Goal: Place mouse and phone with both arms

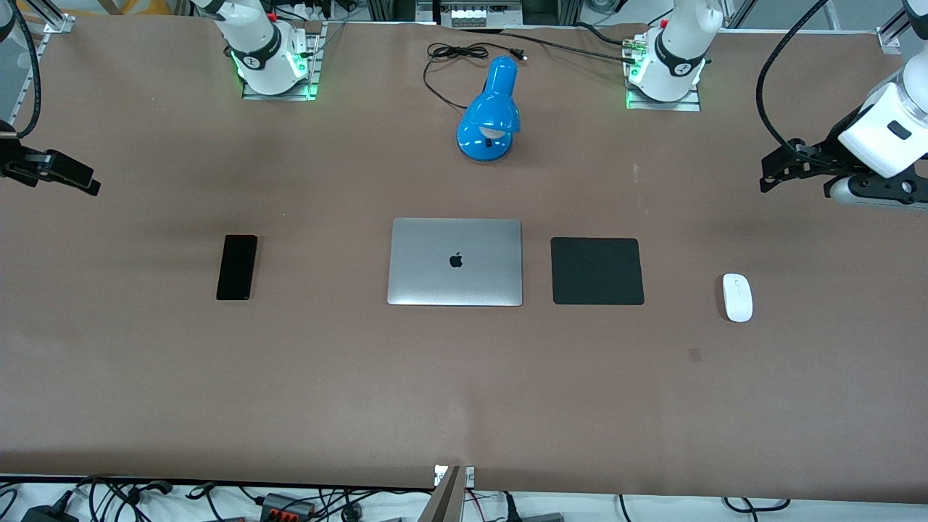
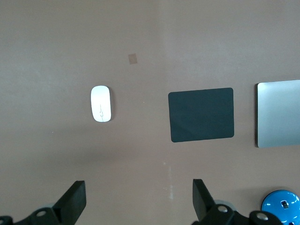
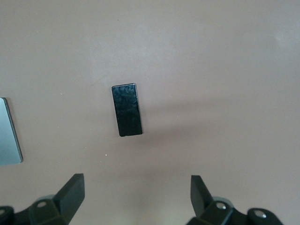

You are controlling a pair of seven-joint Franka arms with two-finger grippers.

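Note:
The white mouse (image 1: 737,297) lies on the brown table toward the left arm's end, beside the black mouse pad (image 1: 597,270); it also shows in the left wrist view (image 2: 101,103). The black phone (image 1: 237,267) lies toward the right arm's end; it shows in the right wrist view (image 3: 127,110). My left gripper (image 1: 770,174) (image 2: 139,199) hangs open and empty in the air above the table at the left arm's end. My right gripper (image 1: 90,183) (image 3: 137,197) hangs open and empty above the table at the right arm's end.
A closed silver laptop (image 1: 455,262) lies mid-table between phone and mouse pad. A blue desk lamp (image 1: 490,114) with a black cord stands nearer the arm bases. The arm bases (image 1: 274,61) (image 1: 665,72) stand at the table's edge.

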